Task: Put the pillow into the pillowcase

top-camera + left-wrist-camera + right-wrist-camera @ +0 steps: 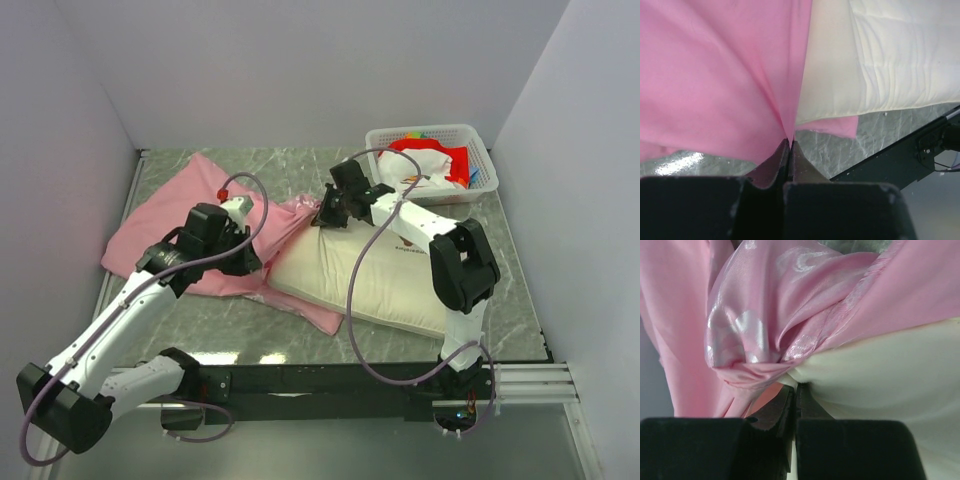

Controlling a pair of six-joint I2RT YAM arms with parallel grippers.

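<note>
The pink pillowcase [165,225] lies wrinkled on the left of the table, one strip running under the cream-white pillow [385,280] at center right. My left gripper [250,262] is shut on a fold of pillowcase [715,75] at the pillow's [900,60] near-left end, its jaws pressed together around the pink cloth. At the pillow's far-left corner my right gripper [325,215] is shut, and a nub of the pillow [880,375] is caught at its tips. Bunched pillowcase [765,315] presses against that corner. The pillow's printed face is partly visible.
A white plastic basket [480,150] holding red and white cloth stands at the back right. White walls close in the marble-patterned table [220,320] on three sides. A black rail [330,380] runs along the near edge by the arm bases.
</note>
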